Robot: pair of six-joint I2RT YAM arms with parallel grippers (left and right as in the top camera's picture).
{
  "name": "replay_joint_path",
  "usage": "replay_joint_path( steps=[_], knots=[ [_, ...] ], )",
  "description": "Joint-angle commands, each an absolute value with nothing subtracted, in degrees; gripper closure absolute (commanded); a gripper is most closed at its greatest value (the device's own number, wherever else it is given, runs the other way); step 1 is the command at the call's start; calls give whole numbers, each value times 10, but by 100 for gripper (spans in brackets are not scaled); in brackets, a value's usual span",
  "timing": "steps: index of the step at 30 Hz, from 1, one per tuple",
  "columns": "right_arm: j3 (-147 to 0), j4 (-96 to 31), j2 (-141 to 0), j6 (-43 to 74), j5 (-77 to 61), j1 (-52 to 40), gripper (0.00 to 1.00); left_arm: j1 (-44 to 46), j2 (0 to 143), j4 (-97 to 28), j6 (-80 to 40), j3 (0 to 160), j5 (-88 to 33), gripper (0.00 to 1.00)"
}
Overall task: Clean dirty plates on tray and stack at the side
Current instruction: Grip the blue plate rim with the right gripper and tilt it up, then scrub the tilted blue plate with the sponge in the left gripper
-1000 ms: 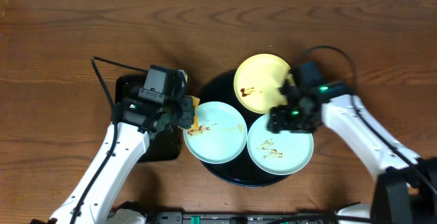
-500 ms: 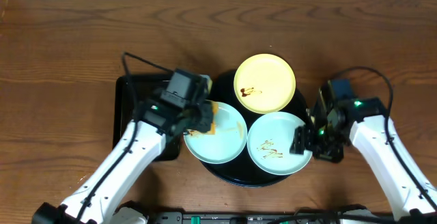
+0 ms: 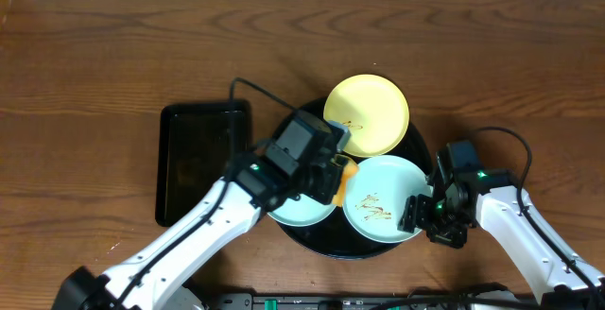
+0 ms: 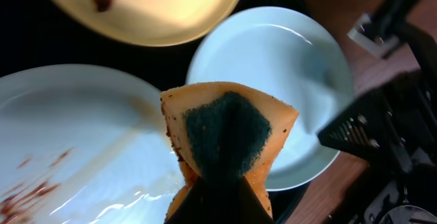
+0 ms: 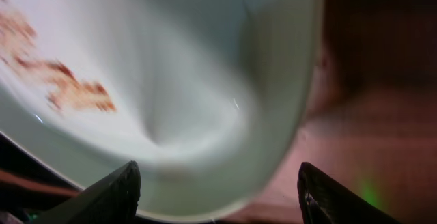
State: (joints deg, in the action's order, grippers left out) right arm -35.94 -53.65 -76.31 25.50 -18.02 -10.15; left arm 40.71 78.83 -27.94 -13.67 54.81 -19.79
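Yellow sponge (image 4: pixel 229 132) is pinched in your left gripper (image 3: pixel 335 180), hanging over the tray (image 3: pixel 326 246) with the smeared right mint plate (image 3: pixel 383 201) just to its right. Your right gripper (image 5: pixel 218 197) stands spread, that plate's outer rim between its jaws, not closed on it.

Tray (image 3: pixel 326 242): big, round, glossy black, raised rim, flat on table. I count three plates on it, all face up, lying flat, edges crowded close.
Yellow plate (image 3: pixel 367 113): far side, small brown smear low on its left part.
Right mint plate (image 3: pixel 383 201): near-right, brown squiggles around centre.
Left mint plate (image 4: pixel 68 149): near-left, mostly hidden from overhead, brown streaks, wet sheen.
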Motion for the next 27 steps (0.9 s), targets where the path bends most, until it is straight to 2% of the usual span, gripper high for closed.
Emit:
replay_joint_path(
  steps=[1, 12, 27],
  knots=[
    [-373, -533, -755, 278, -178, -95, 29, 426, 816, -268, -134, 557, -213, 93],
    [-516, -660, -755, 265, -116, -81, 33, 435, 863, -224, -134, 557, -245, 93],
    [-387, -527, -757, 333, -146, -81, 49, 435, 863, -216, -134, 557, -251, 93]
  ],
)
